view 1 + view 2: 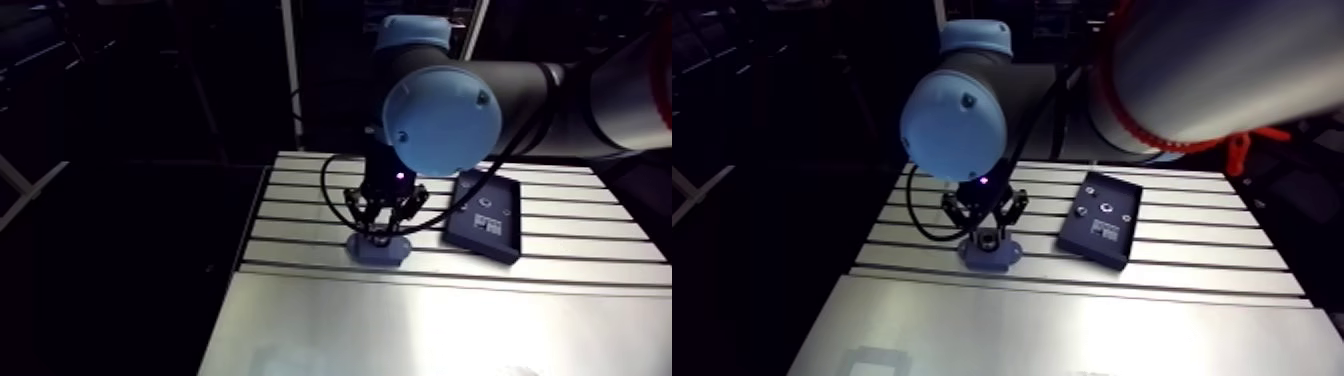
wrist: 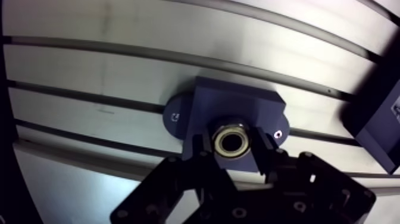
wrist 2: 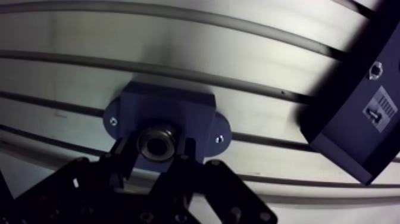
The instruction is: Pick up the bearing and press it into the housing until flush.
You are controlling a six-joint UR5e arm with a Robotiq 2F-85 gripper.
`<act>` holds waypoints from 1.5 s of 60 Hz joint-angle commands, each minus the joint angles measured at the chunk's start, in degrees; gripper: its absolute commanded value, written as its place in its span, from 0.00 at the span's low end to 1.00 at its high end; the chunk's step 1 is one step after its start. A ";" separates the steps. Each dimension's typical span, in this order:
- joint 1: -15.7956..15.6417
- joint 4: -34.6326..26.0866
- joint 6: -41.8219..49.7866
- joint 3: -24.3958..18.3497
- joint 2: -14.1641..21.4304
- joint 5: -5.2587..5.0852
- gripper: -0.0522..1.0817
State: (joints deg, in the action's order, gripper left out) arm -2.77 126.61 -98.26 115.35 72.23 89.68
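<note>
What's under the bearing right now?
The blue housing sits directly under the bearing, flat on the slotted table. The pincer grips the bearing from both sides. The bearing covers the bore, so its seating depth cannot be seen.

A robotics lab: slotted aluminium table (image 1: 420,320), industrial arm (image 1: 440,120).

A silvery metal worktop (image 1: 420,325) fills the scene: its far part is crossed by long parallel slots, its near part is a smooth plain sheet. On the slotted part lies a flat dark rectangular box (image 1: 485,215), set at a slight angle to the slots. Its top face carries a small white label (image 1: 1104,231) and a few small round fittings
</note>
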 commanded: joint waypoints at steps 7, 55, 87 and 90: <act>-0.12 0.01 -0.14 0.19 0.06 0.01 0.65; 0.13 0.01 -0.31 0.19 -0.12 0.10 0.65; 0.22 0.08 -0.24 0.26 -0.21 0.10 0.65; 0.22 0.17 -0.30 0.19 -0.21 0.10 0.65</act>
State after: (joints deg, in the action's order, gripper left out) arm -2.57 126.65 -98.56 115.55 72.05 89.74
